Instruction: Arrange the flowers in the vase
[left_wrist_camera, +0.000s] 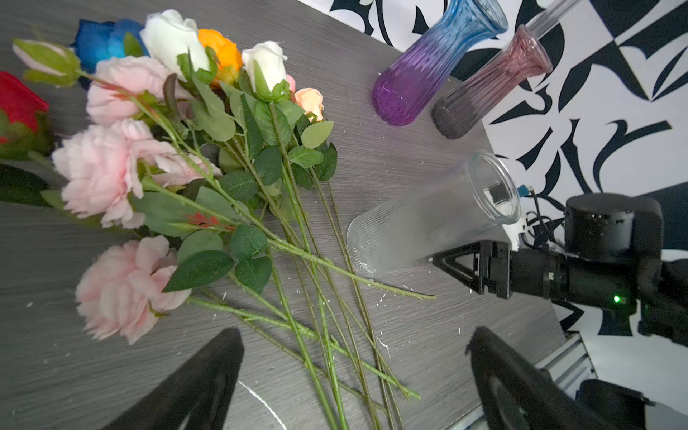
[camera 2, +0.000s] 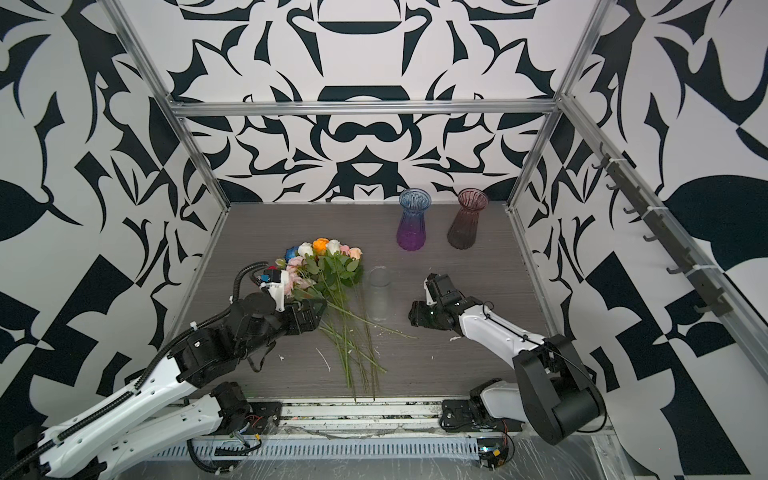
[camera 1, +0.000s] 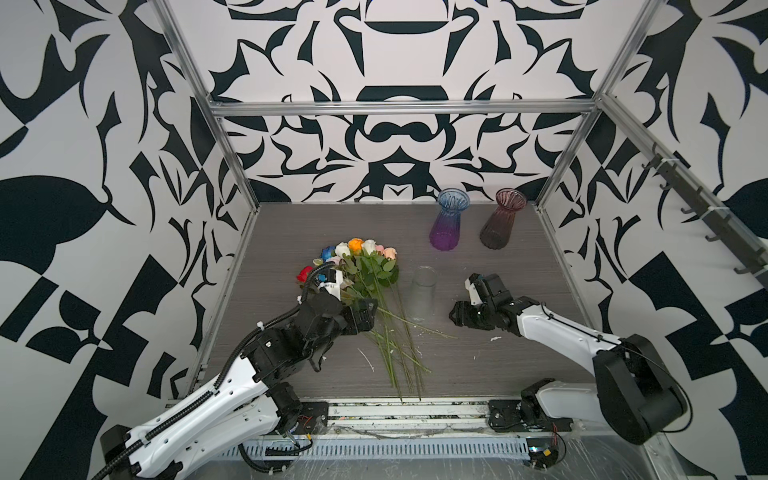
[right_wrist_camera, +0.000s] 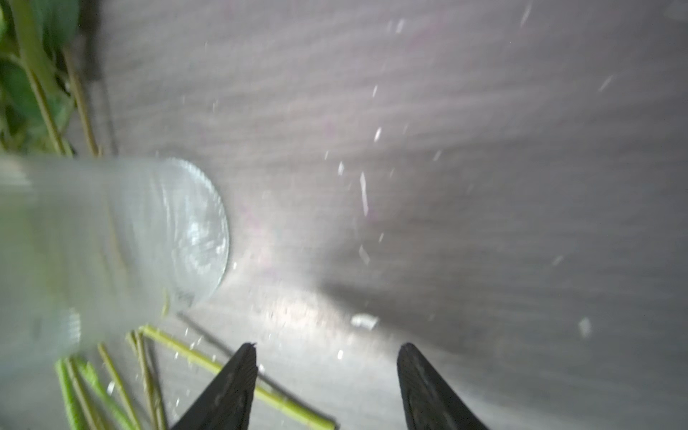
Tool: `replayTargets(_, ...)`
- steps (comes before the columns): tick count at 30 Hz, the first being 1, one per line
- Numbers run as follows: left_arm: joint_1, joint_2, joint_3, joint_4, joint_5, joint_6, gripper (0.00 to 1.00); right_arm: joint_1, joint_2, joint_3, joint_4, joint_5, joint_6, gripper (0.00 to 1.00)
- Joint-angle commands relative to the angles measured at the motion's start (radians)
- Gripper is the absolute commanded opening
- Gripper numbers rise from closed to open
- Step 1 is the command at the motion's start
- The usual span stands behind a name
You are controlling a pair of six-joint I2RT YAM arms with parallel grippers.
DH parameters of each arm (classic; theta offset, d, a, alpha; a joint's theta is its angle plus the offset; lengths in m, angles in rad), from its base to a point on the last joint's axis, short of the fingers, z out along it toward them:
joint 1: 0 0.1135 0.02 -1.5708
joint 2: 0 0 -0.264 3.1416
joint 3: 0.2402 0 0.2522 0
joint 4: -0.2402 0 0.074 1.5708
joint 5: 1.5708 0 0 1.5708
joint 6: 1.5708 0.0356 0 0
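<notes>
Left wrist view: the left gripper (left_wrist_camera: 355, 337) hangs with its jaws spread wide and empty over the fanned stems (left_wrist_camera: 320, 298) of the flowers (left_wrist_camera: 208, 167). The flowers lie flat on the table (left_wrist_camera: 56, 353) in one loose bunch, heads away from the claw and stem ends running beneath and past it. The stems cross one another and the leaves interlock, so I judge that closing here could catch several at once, or lift one and drag the rest. One long stem runs by the foot of the clear vase (left_wrist_camera: 432, 223), which stands upright just beside the bunch. A pull on that stem could knock the tall glass over, since nothing holds it. The right gripper (right_wrist_camera: 329, 348), jaws apart on nothing, sits low near the vase's other side without touching it. Thin stems lying flat on the wood may also slip out of the grip.
</notes>
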Motion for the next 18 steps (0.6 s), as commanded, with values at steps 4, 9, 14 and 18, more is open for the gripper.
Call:
replayTargets(4,0.004,-0.088,-0.028,-0.088,-0.033,-0.099,1.0,0.003,0.001,-0.051,0.004,-0.117,0.118,0.64)
replayTargets(9,0.003,-0.135,-0.046,-0.152,-0.011,-0.135,0.99,0.003,0.065,-0.063,0.091,-0.197,0.175,0.62)
replayTargets(14,0.004,-0.17,-0.07,-0.178,-0.014,-0.166,1.0,0.003,0.045,-0.059,0.061,-0.161,0.136,0.57)
replayTargets(18,0.003,-0.172,-0.078,-0.176,-0.009,-0.183,0.99,0.007,-0.085,-0.08,0.003,-0.119,0.041,0.57)
